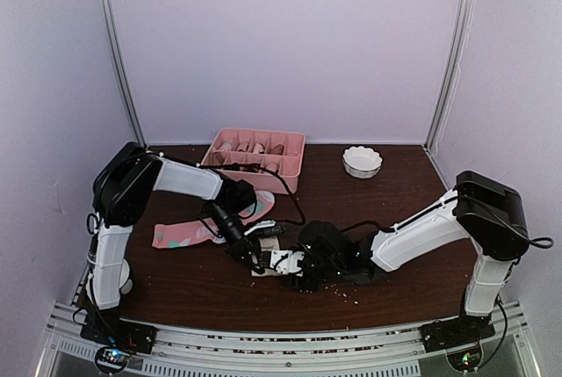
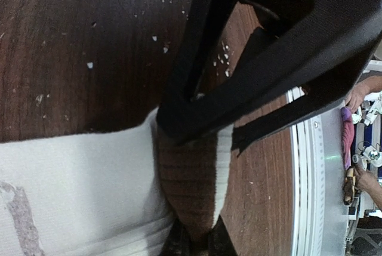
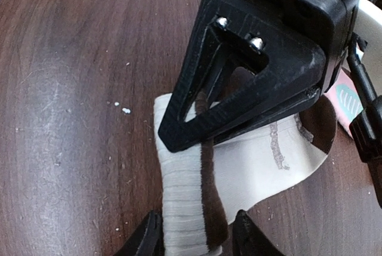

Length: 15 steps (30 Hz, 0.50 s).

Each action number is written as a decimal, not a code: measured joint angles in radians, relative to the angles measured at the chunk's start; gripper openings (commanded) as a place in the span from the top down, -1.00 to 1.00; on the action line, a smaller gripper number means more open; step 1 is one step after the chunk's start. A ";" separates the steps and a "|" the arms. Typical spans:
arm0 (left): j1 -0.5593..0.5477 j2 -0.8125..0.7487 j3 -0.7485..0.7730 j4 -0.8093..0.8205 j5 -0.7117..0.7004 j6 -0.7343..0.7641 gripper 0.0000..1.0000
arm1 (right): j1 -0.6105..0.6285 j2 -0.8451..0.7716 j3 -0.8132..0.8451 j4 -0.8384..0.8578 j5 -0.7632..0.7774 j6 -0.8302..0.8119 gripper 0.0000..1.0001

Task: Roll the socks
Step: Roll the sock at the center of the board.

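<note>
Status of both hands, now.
Left hand: closed on the cream sock's brown end.
Right hand: fingers either side of that sock's cuff; whether it grips cannot be told.

On the table (image 1: 176, 293), the divided tray (image 1: 294, 173) is placed at the far edge, a little left of the middle. The small bowl (image 1: 362, 170) is set to the right of it, apart from it. Nearer, on the left part of the table, the longer sock (image 1: 180, 235) is laid flat, and its right end is directed toward the front of the tray. The shorter sock (image 3: 268, 166) is laid just beside it, to the right, near the middle of the table. One end of the shorter sock is found between the fingers of the right gripper (image 3: 196, 239). The left gripper (image 2: 198, 239) is positioned on the same end, close beside the right one.
</note>
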 measured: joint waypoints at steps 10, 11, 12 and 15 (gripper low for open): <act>0.002 0.010 0.012 -0.024 0.003 0.011 0.56 | -0.014 0.018 0.039 -0.049 -0.051 -0.008 1.00; 0.003 0.010 0.014 -0.026 0.002 0.011 0.52 | -0.019 0.019 0.049 -0.067 -0.063 -0.003 1.00; 0.006 0.010 0.016 -0.027 0.000 0.011 0.48 | -0.023 0.022 0.058 -0.079 -0.077 0.005 1.00; 0.011 0.010 0.027 -0.047 -0.005 0.014 0.16 | -0.035 0.029 0.077 -0.108 -0.122 0.037 1.00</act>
